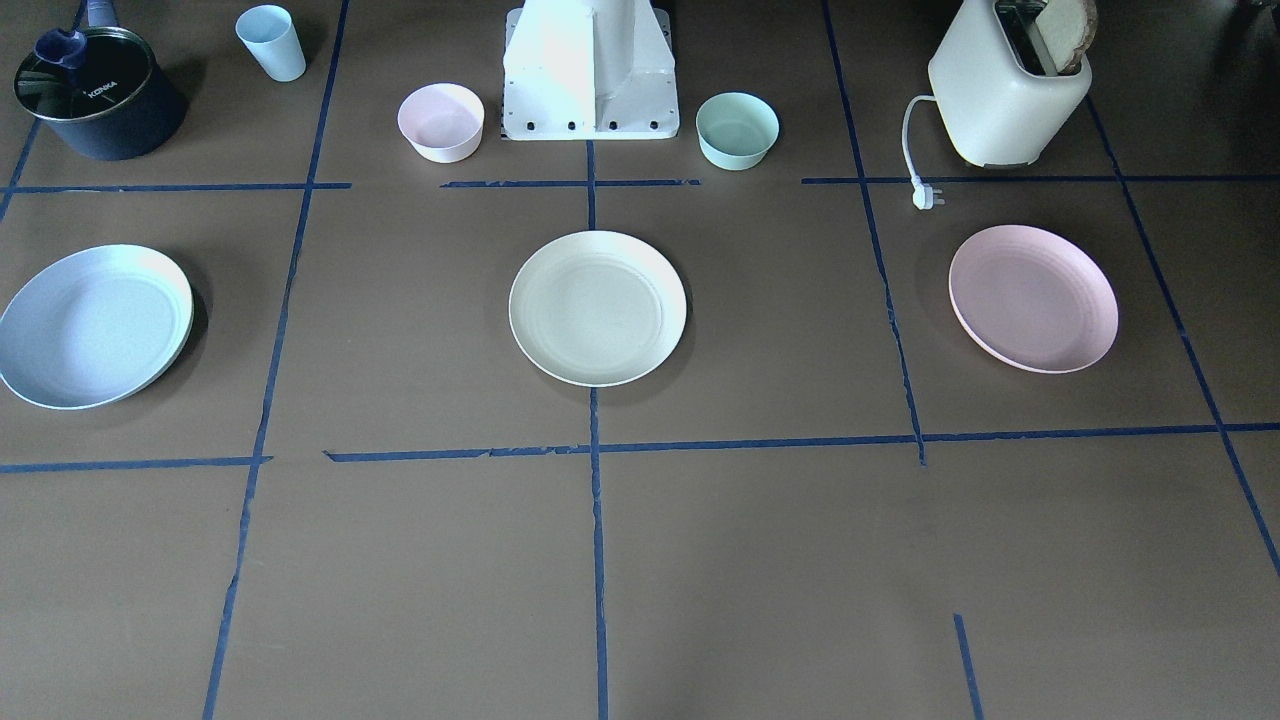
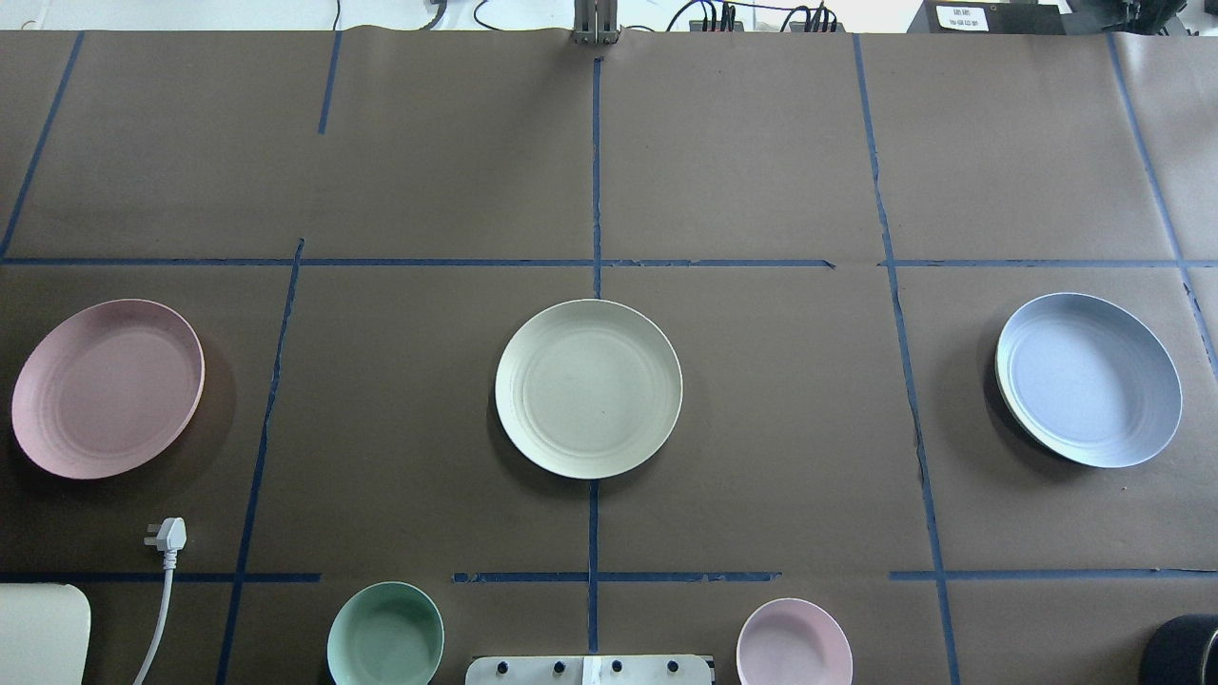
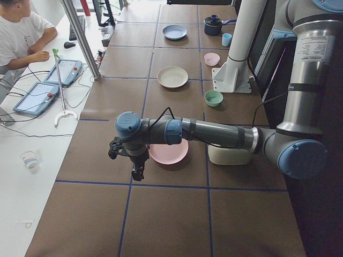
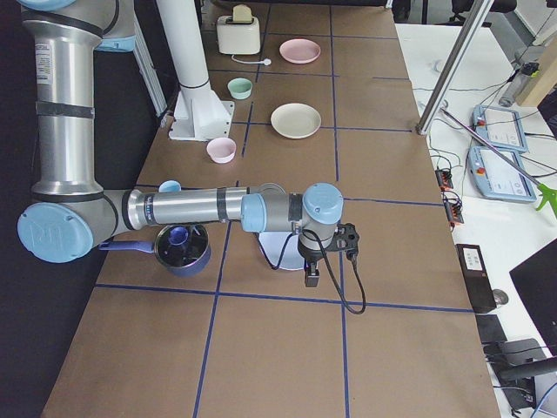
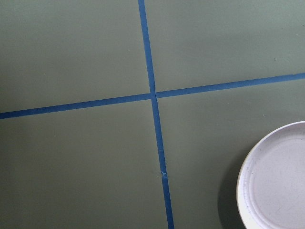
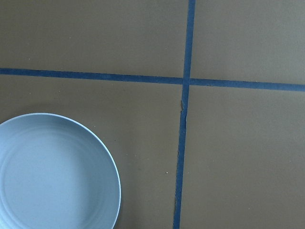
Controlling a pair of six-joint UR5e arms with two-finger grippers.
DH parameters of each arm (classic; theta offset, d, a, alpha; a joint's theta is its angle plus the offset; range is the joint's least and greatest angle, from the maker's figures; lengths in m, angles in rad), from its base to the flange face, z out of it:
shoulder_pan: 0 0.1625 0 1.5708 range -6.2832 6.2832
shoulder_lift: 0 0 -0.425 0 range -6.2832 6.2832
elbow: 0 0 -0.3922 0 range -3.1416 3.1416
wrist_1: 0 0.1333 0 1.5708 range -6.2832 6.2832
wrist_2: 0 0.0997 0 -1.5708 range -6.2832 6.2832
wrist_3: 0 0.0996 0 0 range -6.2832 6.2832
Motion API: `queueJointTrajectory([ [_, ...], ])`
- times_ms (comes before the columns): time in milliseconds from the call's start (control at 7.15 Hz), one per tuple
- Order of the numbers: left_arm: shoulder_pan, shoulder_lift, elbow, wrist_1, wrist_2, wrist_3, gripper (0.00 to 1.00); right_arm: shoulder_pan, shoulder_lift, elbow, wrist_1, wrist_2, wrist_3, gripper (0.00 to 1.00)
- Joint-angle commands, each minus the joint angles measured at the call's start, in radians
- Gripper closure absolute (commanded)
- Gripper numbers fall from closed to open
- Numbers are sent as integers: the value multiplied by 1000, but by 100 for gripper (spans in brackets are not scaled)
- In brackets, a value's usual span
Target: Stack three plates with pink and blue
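- cream plate (image 2: 588, 388): lying flat at the centre of the table (image 2: 761, 428).
- pink plate (image 2: 107, 388): lying at its 9 o'clock, well apart; blue plate (image 2: 1088, 379) lying at 3 o'clock.
- left gripper (image 3: 138, 171), right gripper (image 4: 312, 277): hanging near pink plate and blue plate respectively; how far open cannot be told.

Soft light is coming from above. The pink plate (image 2: 108, 388) is throwing a blurred shadow on the table (image 2: 761, 428). The white robot base (image 1: 590, 70) is glaring, overexposed. The left wrist view is looking greenish.

Robot lab, tape-gridded table (image 2: 761, 428), control tablets (image 3: 35, 98)
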Motion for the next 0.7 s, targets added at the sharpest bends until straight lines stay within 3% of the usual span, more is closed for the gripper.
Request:
queueJointTrajectory([
  [0, 7, 0, -19, -11, 50, 1, 0, 0, 5, -9, 2, 4, -1, 0],
  [280, 15, 18, -9, -38, 46, 8, 0, 0, 11, -9, 2, 5, 0, 0],
  [419, 17, 73, 6, -97, -37, 5, 0, 0, 11, -9, 2, 4, 0, 0],
  [559, 36, 87, 67, -235, -51, -21, 0, -2, 11, -11, 0, 5, 0, 0],
])
